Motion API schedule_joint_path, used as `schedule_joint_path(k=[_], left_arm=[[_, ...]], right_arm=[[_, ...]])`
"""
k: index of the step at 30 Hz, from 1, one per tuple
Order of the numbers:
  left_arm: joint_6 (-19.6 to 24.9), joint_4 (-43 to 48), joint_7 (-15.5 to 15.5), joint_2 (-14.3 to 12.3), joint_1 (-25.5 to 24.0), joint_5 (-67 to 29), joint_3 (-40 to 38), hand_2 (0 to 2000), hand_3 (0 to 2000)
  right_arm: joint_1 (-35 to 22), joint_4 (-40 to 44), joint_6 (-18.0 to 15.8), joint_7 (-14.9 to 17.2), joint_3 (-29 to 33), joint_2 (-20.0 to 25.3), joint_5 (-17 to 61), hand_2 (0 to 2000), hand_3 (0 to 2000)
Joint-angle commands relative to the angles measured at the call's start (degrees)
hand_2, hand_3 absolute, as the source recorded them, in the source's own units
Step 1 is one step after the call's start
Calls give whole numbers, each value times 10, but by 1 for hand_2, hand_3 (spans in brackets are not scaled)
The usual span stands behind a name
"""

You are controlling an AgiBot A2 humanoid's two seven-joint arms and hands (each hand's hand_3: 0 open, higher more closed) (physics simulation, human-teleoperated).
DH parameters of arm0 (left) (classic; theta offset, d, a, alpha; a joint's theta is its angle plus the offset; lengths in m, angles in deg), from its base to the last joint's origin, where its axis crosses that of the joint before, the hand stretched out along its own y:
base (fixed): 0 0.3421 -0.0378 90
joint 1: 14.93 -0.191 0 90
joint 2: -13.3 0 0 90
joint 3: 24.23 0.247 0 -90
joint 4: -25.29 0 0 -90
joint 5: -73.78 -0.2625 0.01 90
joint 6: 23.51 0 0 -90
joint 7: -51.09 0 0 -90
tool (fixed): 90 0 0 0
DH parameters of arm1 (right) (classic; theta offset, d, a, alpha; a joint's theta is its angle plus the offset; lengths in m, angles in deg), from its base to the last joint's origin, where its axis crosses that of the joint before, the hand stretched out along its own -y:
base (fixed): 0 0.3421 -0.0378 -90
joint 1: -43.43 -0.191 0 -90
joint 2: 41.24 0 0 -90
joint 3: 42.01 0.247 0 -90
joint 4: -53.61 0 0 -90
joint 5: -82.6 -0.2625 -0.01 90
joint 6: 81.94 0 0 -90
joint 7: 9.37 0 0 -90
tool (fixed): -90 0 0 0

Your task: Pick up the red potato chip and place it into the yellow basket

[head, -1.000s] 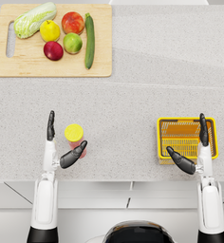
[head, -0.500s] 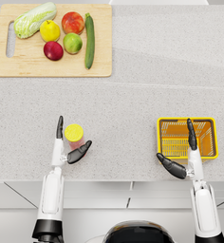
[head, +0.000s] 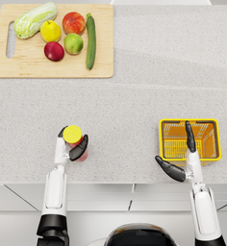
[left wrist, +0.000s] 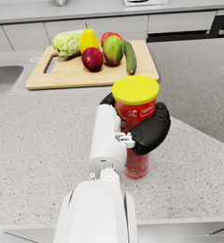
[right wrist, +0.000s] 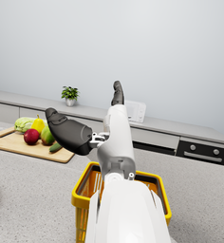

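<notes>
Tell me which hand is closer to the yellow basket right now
Right. The right hand hangs over the near edge of the yellow basket, holding nothing. The left hand is far across the counter, its fingers wrapped around the red chip can.

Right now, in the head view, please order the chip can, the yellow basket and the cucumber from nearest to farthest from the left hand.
1. chip can: gripped by the left hand.
2. cucumber: on the far board.
3. yellow basket: far right, same depth.
</notes>
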Motion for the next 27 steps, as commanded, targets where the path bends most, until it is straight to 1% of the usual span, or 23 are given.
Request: schedule_joint_path(k=[1,2,3,4,6,7,8,10,13,19,20,21,22,23,24,25,26,27], left_arm=[[1,124,1,4,-24,0,-4,2000,2000],[5,212,2,4,-28,0,-4,2000,2000],[12,254,3,-3,-9,-1,-2,2000,2000],[18,334,3,-38,58,0,18,2000,2000],[26,352,3,-57,77,0,26,2000,2000],[28,360,3,-63,83,0,32,2000,2000],[30,368,3,-76,98,0,42,2000,2000],[34,373,0,-88,110,0,55,2000,2000],[37,376,-1,-101,119,0,77,2000,2000],[39,365,-2,-114,127,0,153,2000,2000],[38,361,-3,-118,130,0,162,2000,2000],[38,358,-3,71,262,0,367,2000,2000],[39,359,-2,-73,157,1,214,2000,2000],[42,359,-2,-70,159,0,221,2000,2000],[38,357,-1,-73,160,0,224,2000,2000],[37,358,0,-74,161,-1,228,2000,2000],[32,363,1,-73,160,-1,232,2000,2000],[28,364,1,-72,160,-2,235,2000,2000]], right_arm=[[-6,-3,0,0,-2,3,0,0,0],[-8,1,0,0,-14,6,0,0,0],[-17,12,0,0,-36,11,0,0,0],[-61,47,0,0,-84,56,0,0,0],[-76,57,0,0,-97,72,0,0,0],[-84,62,0,0,-103,73,0,0,0],[-97,70,0,0,-112,83,0,0,0],[-108,78,0,0,-117,92,0,0,0],[-125,92,0,0,-118,106,0,0,0],[-168,124,0,0,-127,137,0,0,0],[-174,130,0,0,-128,141,25,0,0],[-177,134,-3,0,-131,144,51,0,0],[-177,135,-8,0,-132,145,69,0,0],[-181,135,-15,0,-134,148,82,0,0],[-185,139,-16,0,-136,151,92,0,0],[-200,138,-19,0,-162,127,99,0,0],[-196,138,-14,0,-147,149,104,0,0],[-196,138,-15,1,-148,148,108,0,0]])
